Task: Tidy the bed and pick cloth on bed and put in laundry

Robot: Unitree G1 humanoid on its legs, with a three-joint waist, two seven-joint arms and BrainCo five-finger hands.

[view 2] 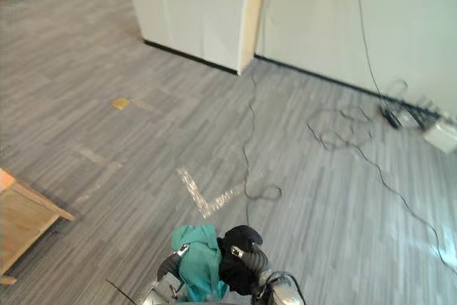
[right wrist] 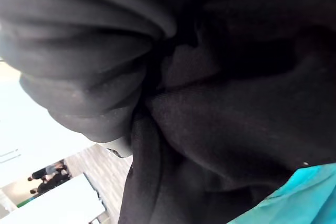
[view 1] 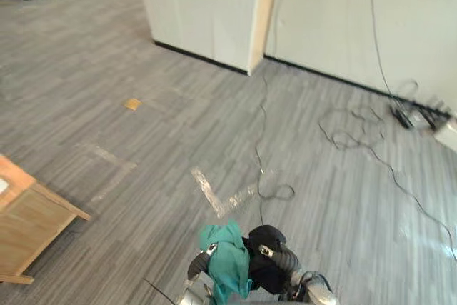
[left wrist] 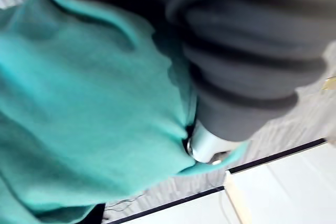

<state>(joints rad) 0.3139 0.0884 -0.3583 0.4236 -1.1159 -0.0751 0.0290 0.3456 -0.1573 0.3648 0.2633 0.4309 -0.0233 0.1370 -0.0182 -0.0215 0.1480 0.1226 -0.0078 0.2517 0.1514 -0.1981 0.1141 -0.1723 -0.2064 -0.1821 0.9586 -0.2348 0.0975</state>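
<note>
Holding one teal cloth [view 1: 227, 258], one black cloth [view 1: 263, 271]

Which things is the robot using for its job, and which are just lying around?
For the job: teal cloth in the left hand, black cloth in the right hand.
Just lying about: wooden furniture, floor tape, power strip.

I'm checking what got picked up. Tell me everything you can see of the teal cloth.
The teal cloth is a soft, matte fabric, bunched and creased, hanging in folds from the left hand, which grips it. It is held above the grey floor, and its side presses against the black cloth in the right hand.
</note>
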